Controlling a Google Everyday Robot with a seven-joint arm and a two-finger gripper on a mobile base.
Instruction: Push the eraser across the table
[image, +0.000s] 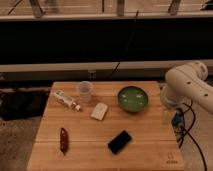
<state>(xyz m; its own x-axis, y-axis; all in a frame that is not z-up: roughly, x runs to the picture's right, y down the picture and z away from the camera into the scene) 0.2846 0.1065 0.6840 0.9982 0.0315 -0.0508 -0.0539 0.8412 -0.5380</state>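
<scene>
The eraser (120, 142) is a flat black block lying at an angle on the front middle of the light-brown wooden table (90, 160). The white robot arm (187, 82) stands at the right edge of the table. My gripper (168, 116) hangs below the arm, at the table's right edge, just right of the green bowl (133, 98). It is well to the right of and behind the eraser and does not touch it.
A pale cream block (99, 111) lies in the middle. A clear cup (85, 91) and a small bottle on its side (67, 100) are at the back left. A dark red chilli-shaped thing (63, 139) is at the front left. Cables (187, 130) hang at the right.
</scene>
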